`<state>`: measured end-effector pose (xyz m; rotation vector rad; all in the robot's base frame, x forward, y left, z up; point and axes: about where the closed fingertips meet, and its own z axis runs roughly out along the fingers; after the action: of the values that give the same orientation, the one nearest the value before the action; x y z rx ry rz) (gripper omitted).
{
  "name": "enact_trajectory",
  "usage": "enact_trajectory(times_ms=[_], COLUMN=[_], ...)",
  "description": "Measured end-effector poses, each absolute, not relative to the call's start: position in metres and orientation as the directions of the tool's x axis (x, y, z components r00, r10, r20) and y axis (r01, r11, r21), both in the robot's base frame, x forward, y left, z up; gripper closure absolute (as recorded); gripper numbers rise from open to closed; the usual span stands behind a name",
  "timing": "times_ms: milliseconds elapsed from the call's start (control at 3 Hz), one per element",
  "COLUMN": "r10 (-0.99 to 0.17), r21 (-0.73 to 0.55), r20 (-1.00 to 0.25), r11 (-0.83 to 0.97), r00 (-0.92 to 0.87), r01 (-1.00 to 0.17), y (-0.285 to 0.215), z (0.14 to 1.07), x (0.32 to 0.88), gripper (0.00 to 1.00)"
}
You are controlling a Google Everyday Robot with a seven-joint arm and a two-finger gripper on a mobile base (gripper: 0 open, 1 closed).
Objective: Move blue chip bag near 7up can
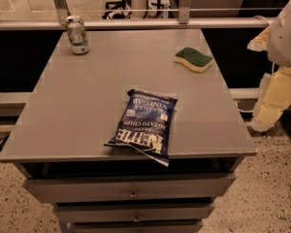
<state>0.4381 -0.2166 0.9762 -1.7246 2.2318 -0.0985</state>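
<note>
The reach looked not yet begun: the pincer (268, 109) hung at the frame's right edge, off the desk (82, 106), its jaws fully open. The blue chip bag (144, 126) lay lower centre, well apart from the 7up can (77, 35) at upper left. Next likely came a descent onto the bag.

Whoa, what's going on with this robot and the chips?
Nothing is being held right now. The chip bag lies flat at the front edge of the table, with one corner poking over. The can stands in the far left corner, and a sponge lies far right. The robot's gripper hangs beside the table's right side, touching nothing.
</note>
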Motion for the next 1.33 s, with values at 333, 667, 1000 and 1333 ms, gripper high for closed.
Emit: enact_trajectory(times_ms=[333,667,1000,1333], r10=[-0.953,-0.952,-0.943,-0.894], r21=[-0.246,-0.248,-0.233,-0.166], r20=[-0.207,-0.215,-0.284,-0.439], r11=[0.27,0.267,0.245,0.18], r00=[-0.221,-0.216,-0.175,-0.091], r01=[-0.931,-0.931,-0.941,-0.97], y=[-0.217,-0.215,-0.195,-0.118], z=[0.976,0.977,0.968,0.94], x=[0.438,0.439,0.446,0.469], gripper=[0.0,0.0,0.0,0.0])
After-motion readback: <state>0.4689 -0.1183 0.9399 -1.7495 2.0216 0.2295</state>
